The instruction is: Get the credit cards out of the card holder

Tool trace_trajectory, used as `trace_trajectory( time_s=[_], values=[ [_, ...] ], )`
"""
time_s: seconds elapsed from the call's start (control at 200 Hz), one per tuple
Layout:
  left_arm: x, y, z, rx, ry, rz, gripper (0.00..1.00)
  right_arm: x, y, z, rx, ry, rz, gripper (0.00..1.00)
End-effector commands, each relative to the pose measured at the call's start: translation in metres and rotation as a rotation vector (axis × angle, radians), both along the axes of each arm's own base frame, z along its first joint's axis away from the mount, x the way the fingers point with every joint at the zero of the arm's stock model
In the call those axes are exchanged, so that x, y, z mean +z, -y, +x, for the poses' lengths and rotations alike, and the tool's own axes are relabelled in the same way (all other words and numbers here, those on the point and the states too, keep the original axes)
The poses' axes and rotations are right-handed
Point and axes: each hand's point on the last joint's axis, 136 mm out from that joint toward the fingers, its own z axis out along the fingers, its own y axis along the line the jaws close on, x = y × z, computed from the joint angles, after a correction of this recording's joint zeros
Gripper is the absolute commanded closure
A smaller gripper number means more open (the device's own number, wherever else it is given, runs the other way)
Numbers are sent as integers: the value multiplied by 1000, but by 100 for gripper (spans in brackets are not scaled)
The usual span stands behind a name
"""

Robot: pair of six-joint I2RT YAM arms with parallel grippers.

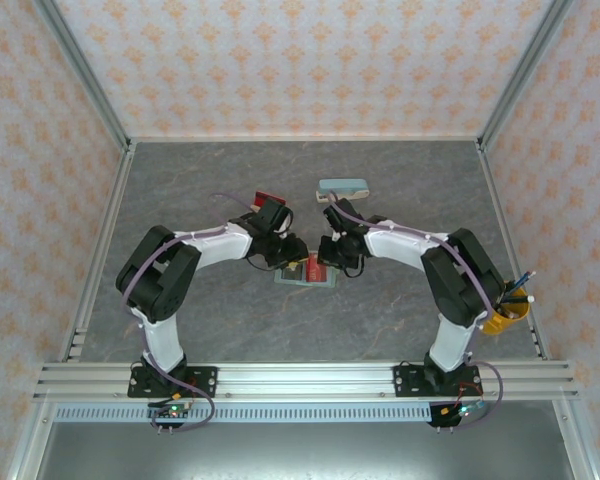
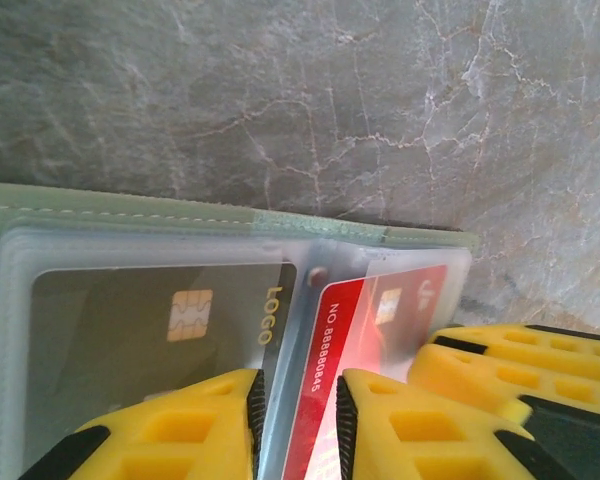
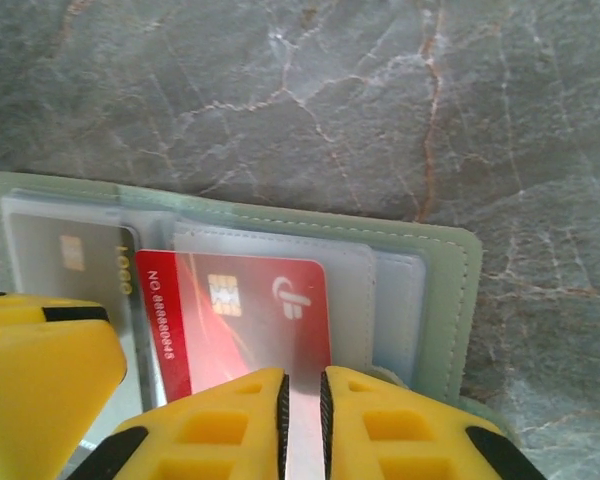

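**A:** Right wrist view: how does the right gripper (image 3: 302, 425) stand?
**B:** Narrowed to a slit at the lower edge of the red card (image 3: 240, 310). I cannot tell whether it grips.
**A:** And the left gripper (image 2: 300, 430)?
**B:** Jaws slightly apart, astride a clear sleeve (image 2: 295, 350). The card holder (image 3: 450, 290) lies open, low in frame, on the table (image 3: 280, 90).
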Motion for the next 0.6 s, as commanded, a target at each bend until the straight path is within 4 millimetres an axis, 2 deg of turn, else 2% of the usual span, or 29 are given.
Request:
trace_trajectory(
  time_s=[0.0, 0.195, 0.365, 0.596],
  values=[
    [9, 12, 10, -10, 23, -51, 69, -10, 10, 1, -35, -24, -72, 82],
    [5, 16, 8, -24, 10, -68, 69, -21, 13, -2, -44, -52, -89, 83],
    [2, 19, 7, -35, 2, -88, 69, -22, 15, -2, -54, -56, -89, 83],
    [2, 21, 7, -40, 6, -107, 74, -26, 18, -3, -62, -67, -98, 83]
  ],
)
